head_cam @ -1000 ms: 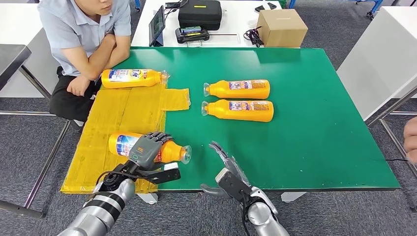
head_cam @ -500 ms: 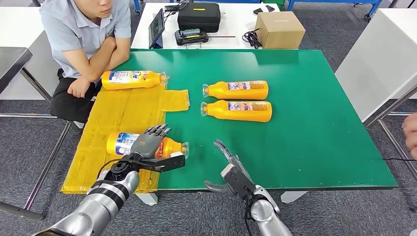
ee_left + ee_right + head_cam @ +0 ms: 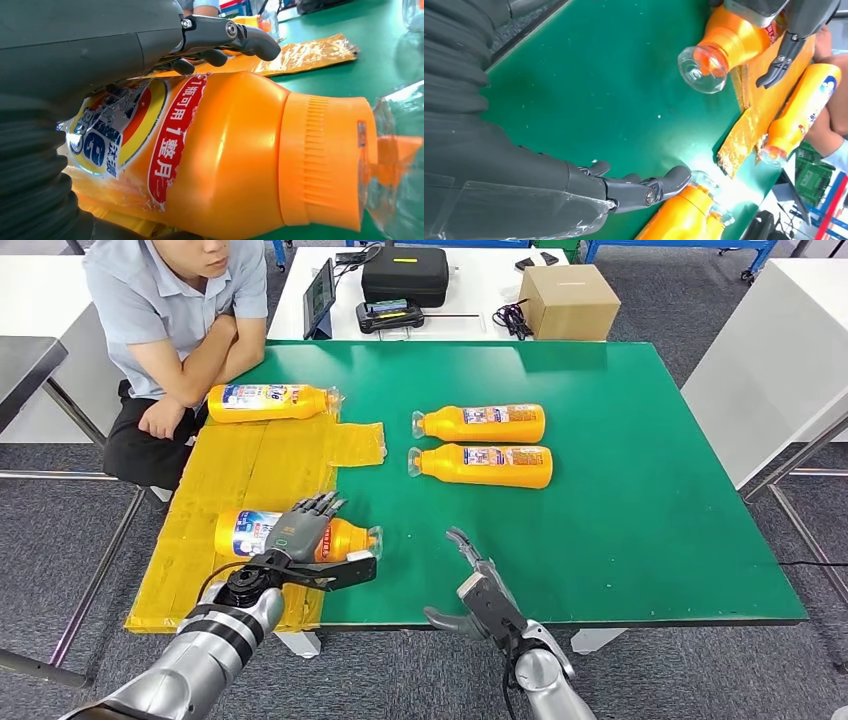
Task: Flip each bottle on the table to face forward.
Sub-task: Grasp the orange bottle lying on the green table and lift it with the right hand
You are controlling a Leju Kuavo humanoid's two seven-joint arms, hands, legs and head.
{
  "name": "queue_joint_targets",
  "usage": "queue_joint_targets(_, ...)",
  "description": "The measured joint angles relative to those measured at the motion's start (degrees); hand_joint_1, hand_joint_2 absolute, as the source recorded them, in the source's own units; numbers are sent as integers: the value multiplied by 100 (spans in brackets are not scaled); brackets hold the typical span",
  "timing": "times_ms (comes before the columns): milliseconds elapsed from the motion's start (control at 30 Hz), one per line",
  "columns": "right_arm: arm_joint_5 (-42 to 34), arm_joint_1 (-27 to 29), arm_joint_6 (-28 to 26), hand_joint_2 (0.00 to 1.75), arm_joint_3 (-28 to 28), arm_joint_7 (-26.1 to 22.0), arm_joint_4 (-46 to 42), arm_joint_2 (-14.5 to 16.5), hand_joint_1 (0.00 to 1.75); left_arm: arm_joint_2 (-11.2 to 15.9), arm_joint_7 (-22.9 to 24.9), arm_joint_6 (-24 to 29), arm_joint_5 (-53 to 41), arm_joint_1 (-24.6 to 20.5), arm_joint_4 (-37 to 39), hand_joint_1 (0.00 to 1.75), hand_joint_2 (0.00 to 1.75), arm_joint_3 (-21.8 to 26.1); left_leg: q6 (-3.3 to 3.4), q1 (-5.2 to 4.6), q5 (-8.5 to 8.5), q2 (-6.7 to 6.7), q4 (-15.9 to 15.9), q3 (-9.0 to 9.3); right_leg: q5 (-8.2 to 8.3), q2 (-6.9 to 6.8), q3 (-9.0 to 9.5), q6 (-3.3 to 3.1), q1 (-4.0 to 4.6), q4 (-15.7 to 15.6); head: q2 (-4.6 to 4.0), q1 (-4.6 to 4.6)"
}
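I see left robot hand (image 3: 298, 533) draped over near bottle (image 3: 255, 534), fingers extended, grasp unclear | bottle lies on yellow sheet (image 3: 240, 480), cap toward right robot hand (image 3: 478, 585) | right robot hand empty, fingers spread, over green tabletop (image 3: 640, 510)

The left arm reaches forward from below, its silver forearm angled up toward the left robot hand (image 3: 300, 535), which lies palm down over a bottle (image 3: 290, 536), fingers (image 3: 322, 505) stretched across the top and the thumb (image 3: 345, 571) pointing out beside it; the left wrist view shows the fingers arched just above the bottle's shoulder. The right arm rises from below, and the right robot hand (image 3: 477, 585) hovers with fingers apart, slightly curled, holding nothing.
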Motion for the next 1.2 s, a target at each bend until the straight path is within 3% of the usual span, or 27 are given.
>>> queue_joint_targets(233, 62, 37, -1, 175, -45, 4, 0, 37, 0, -65, 84, 265, -245, 166, -280, 0, 175, -2, 1, 0, 1, -2, 1, -14, -1, 0, -12, 2, 0, 0, 0, 1)
queue_joint_targets(533, 0, 18, 48, 175, -50, 19, 0, 74, 0, -128, 563, 31, -602, 78, -236, 0, 175, -7, 1, 0, 1, -4, 0, -15, 0, -1, -13, 1, 0, 0, 0, 1)
queue_joint_targets(1033, -6, 22, 51, 175, -60, 24, 0, 85, 0, -131, 715, 174, -698, 15, -143, 0, 175, 26, 2, 0, 5, -3, 1, -21, 1, 0, -19, 1, 0, 1, 0, 1)
queue_joint_targets(1200, 21, 88, -15, 175, -103, 54, -25, 86, 0, -166, 576, 509, -732, 161, -312, 0, 175, 61, 2, 0, 5, -2, 1, -25, 0, 0, -25, 1, 0, 1, 0, 0)
